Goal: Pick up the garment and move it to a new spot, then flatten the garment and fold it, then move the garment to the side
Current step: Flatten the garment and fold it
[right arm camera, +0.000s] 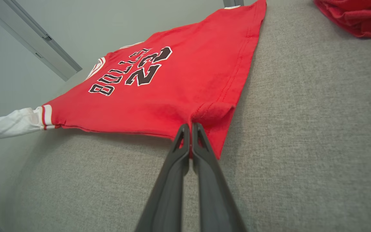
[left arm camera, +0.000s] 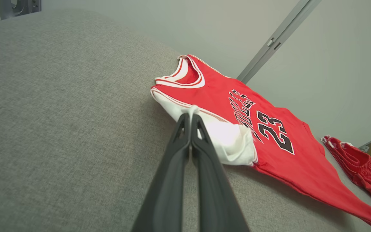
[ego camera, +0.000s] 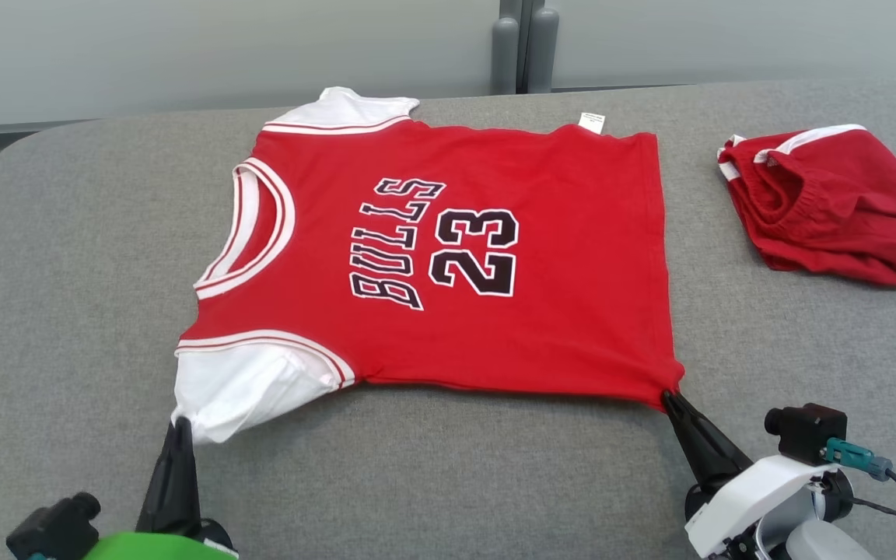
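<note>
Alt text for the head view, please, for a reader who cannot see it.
A red jersey lies spread flat on a grey table, collar toward the robot's left, with the left gripper shut on its near white sleeve and the right gripper shut on its near hem corner. Another red garment lies bunched at the far right.

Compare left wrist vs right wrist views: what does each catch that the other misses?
Left wrist view: left end effector shut on the white sleeve of the red BULLS 23 jersey.
Right wrist view: right end effector shut on the jersey's red hem corner.
Both: the jersey's printed front, the grey fabric-covered table, and the crumpled red shorts beyond it.
</note>
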Tool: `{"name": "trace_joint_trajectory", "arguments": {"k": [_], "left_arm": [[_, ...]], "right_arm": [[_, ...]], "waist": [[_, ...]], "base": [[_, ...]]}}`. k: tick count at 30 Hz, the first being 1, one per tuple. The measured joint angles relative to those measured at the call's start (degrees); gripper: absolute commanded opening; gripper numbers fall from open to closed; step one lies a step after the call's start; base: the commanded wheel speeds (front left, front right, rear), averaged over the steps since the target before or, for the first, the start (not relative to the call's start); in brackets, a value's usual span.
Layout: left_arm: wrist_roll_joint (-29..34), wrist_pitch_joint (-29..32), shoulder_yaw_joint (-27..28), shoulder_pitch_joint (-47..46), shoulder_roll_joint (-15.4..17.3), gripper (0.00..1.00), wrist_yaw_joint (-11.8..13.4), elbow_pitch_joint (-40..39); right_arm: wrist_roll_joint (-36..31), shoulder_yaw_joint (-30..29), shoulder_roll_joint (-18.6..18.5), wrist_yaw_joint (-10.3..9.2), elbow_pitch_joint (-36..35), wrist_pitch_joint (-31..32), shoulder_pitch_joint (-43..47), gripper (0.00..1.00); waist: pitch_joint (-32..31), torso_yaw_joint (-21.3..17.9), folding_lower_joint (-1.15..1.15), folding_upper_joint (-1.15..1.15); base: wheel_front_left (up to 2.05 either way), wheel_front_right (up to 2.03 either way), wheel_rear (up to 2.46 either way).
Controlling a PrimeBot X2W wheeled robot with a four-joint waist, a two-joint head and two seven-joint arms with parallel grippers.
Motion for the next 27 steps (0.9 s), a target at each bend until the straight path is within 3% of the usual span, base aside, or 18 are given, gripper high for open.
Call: {"name": "trace_joint_trajectory", "arguments": {"k": [15,27], "left_arm": [[-1.3,-0.2,-4.9,10.1,0.7,0.0,0.0,0.5],[-0.3,0.6,-6.3,10.5,0.9,0.0,0.0,2.3]], "right_arm": [[-0.8,-1.7,-1.3,-0.98,-0.3,-0.5,4.2,0.0],[-2.4,-1.5,-1.0,-1.48,1.3,-0.5,5.1,0.0]], "waist": [[-1.4,0.9,0.0,0.0],[-2.1,0.7,0.0,0.0]], "base": [[0.0,0.0,0.0],[0.0,0.0,0.0]]}}
